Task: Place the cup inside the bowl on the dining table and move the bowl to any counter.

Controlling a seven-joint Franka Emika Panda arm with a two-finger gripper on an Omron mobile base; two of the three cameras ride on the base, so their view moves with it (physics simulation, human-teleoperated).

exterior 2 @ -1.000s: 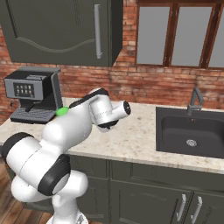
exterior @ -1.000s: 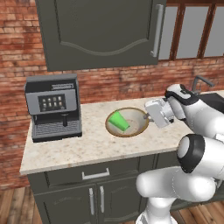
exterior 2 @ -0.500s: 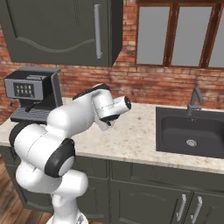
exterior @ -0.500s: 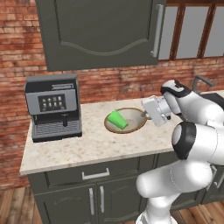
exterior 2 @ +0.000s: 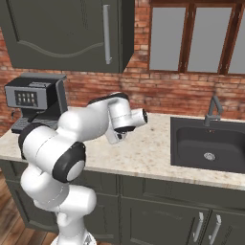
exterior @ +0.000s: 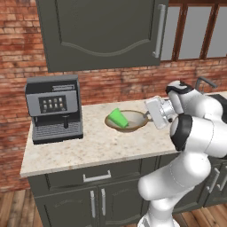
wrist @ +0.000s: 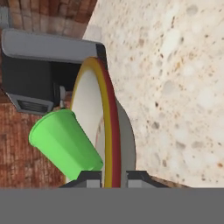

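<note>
One bowl [exterior: 127, 121] is at the narrow stone counter [exterior: 93, 148] below the brick wall [exterior: 17, 53], roughly midway between the front edge and the wall. The green cup [exterior: 118, 117] is lying tilted inside the bowl, leaning against its left inner side with its mouth pointing up and leftward. In the hand view, the cup [wrist: 65, 142] is resting against the pale inside of the bowl [wrist: 89, 118], and the pincer [wrist: 114, 176] is clenching the bowl's rim, one fingertip on each side of the yellow-and-red edge. In the left base view, the pincer [exterior: 150, 118] is meeting the bowl's right rim. Bare stone is lying open in front of the bowl and between it and the coffee machine [exterior: 55, 108], which is standing well apart at the left end. In the right base view, open countertop [exterior 2: 143, 155] is stretching rightward to the sink [exterior 2: 210, 143], whose faucet [exterior 2: 214, 107] is rising at the back.
</note>
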